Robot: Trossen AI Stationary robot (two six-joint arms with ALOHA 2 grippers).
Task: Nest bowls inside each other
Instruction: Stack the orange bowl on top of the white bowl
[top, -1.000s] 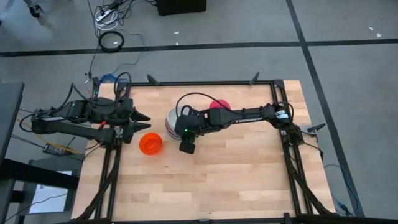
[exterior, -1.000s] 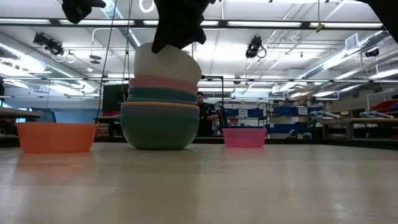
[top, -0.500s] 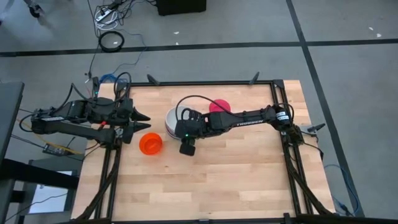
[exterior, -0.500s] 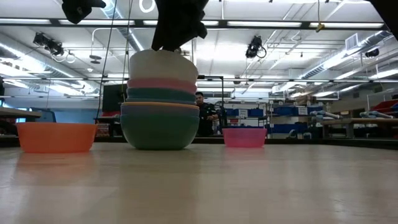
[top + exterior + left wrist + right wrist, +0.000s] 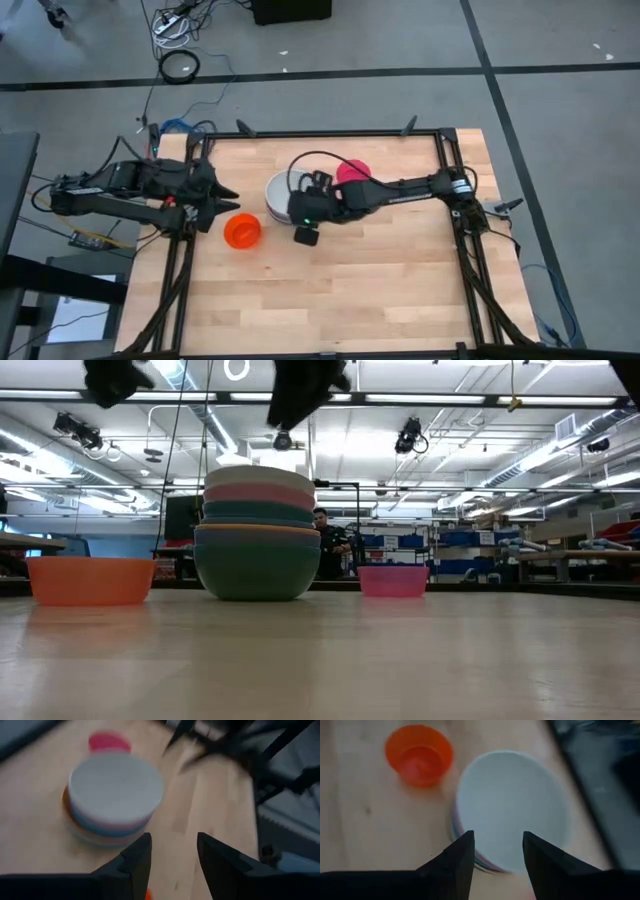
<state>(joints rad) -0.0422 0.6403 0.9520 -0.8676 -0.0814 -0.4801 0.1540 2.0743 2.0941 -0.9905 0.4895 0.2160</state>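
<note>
A stack of several nested bowls [image 5: 258, 550] stands on its sage green bottom bowl at the table's middle, with a white bowl [image 5: 276, 189] [image 5: 512, 810] on top, level. A small red-orange bowl [image 5: 241, 230] stands to the stack's near left. A magenta bowl [image 5: 352, 169] stands to its far right. My right gripper [image 5: 497, 852] [image 5: 298, 208] hovers open above the stack's right side, clear of the white bowl. At the table's left edge my left gripper [image 5: 172, 852] [image 5: 230, 190] waits, open and pointing at the stack.
Black frame rails [image 5: 450, 170] run along the table's edges. Bare wood [image 5: 340, 290] lies near the front edge. A person [image 5: 326, 540] sits in the room beyond the table.
The white bowl, tilted high on the stack a second ago under my right gripper, has sunk into the pink bowl and lies level. My right gripper has risen clear of it and drawn back a little toward the table's right edge.
</note>
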